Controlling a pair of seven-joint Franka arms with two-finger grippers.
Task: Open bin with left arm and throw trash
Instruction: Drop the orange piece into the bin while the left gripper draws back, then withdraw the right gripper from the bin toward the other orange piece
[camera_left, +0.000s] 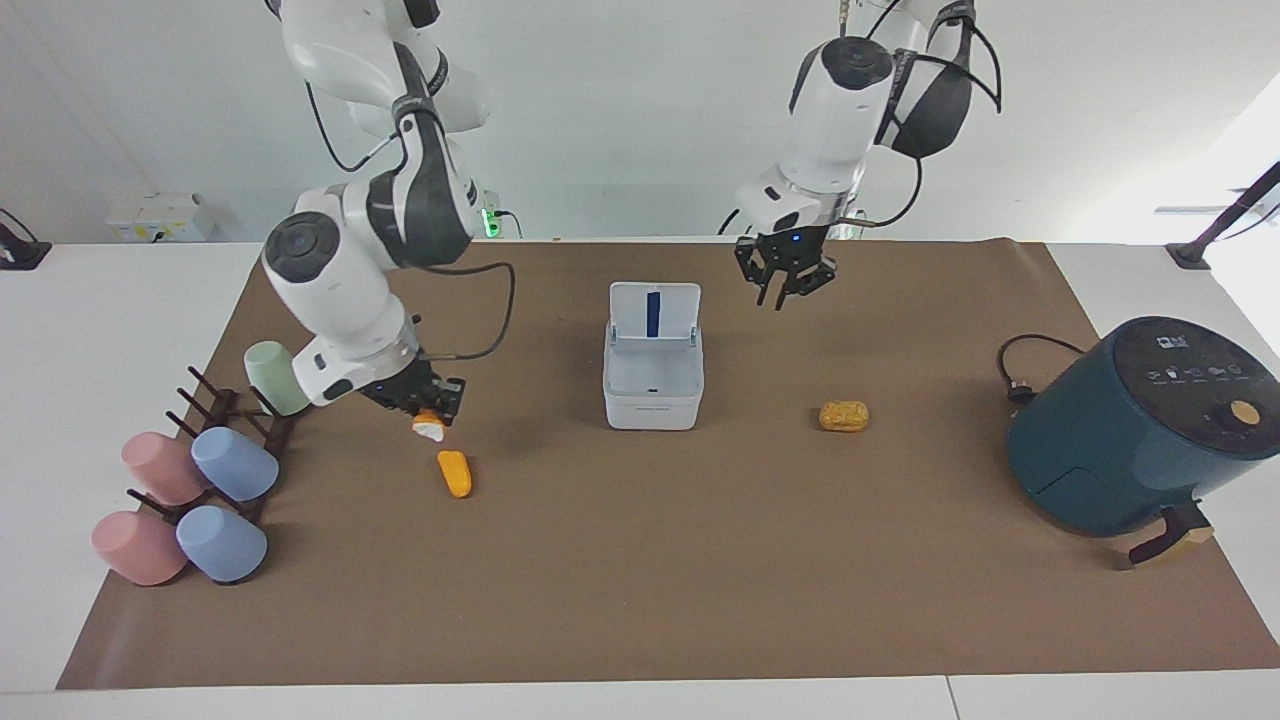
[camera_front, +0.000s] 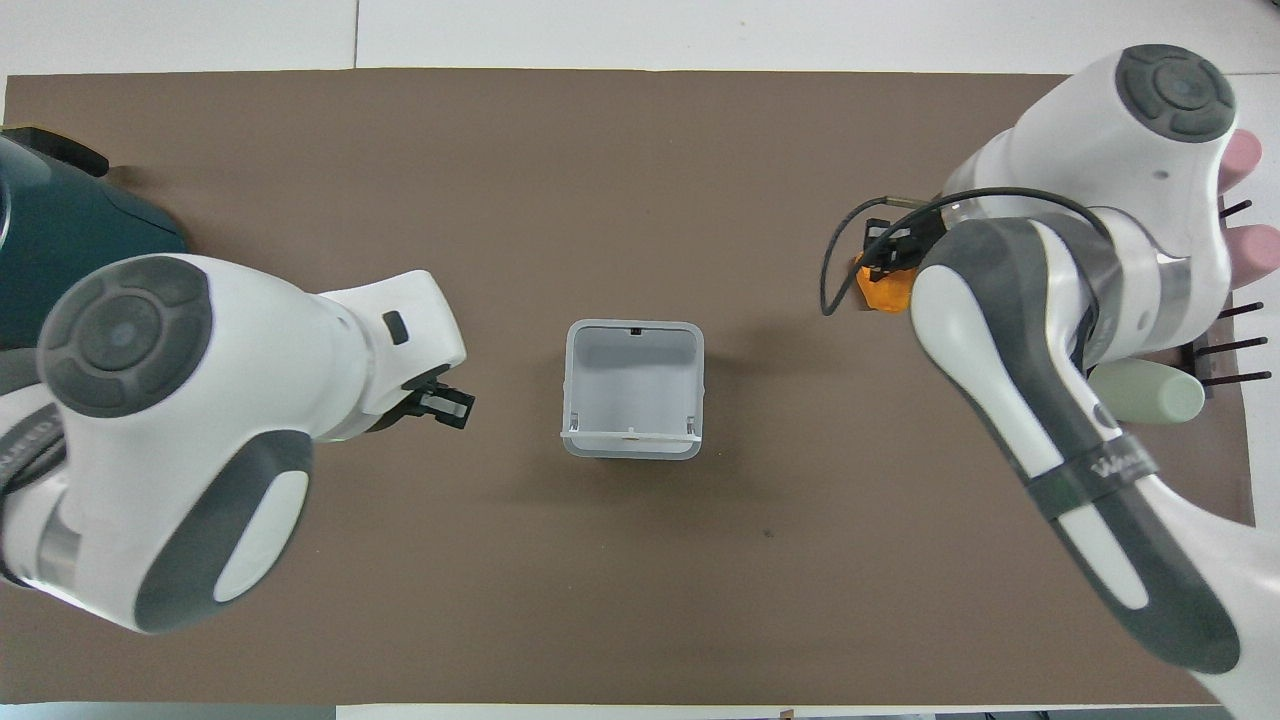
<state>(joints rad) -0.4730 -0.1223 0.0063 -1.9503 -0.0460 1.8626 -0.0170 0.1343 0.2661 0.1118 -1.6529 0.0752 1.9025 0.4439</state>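
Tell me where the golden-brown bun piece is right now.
In the facing view, the bun piece lies on the brown mat between the open bin and the air fryer, toward the left arm's end.

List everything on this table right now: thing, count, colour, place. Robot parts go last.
bin: 1, white, mid-mat, lid standing open with a blue strip inside.
orange piece with a white end: 1, held in the right gripper, above the mat.
orange piece: 1, lying on the mat, under and just farther from the robots than the held piece.
golden-brown lump: 1, on the mat between the bin and the air fryer.
air fryer: 1, dark teal, at the left arm's end, black cord beside it.
cups: 5, two pink, two blue, one pale green, on a dark peg rack at the right arm's end.
mat: 1, brown, covering the table.
left gripper: raised over the mat beside the bin.
right gripper: shut on the orange piece.
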